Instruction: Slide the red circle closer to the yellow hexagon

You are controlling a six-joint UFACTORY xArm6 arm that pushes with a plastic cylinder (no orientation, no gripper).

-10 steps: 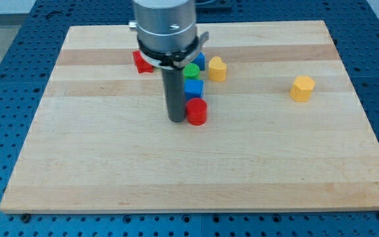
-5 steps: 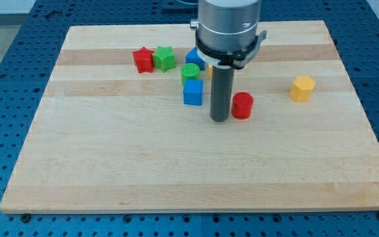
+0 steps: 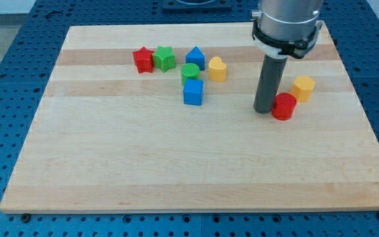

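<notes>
The red circle [image 3: 283, 106] stands on the wooden board at the view's right, just below and left of the yellow hexagon [image 3: 303, 87], nearly touching it. My tip [image 3: 263, 110] rests on the board right against the red circle's left side. The rod rises from there to the arm's grey housing at the view's top.
A cluster sits at the upper middle: a red star [image 3: 143, 60], a green star [image 3: 164, 58], a blue block with a pointed top [image 3: 195, 58], a yellow heart-like block [image 3: 217, 68], a green circle [image 3: 190, 72], a blue cube [image 3: 193, 93]. The board's right edge [image 3: 364, 112] is near.
My tip has moved to the view's right across the board, pushing the red circle from beside the blue cube over to the yellow hexagon. The other blocks have stayed put.
</notes>
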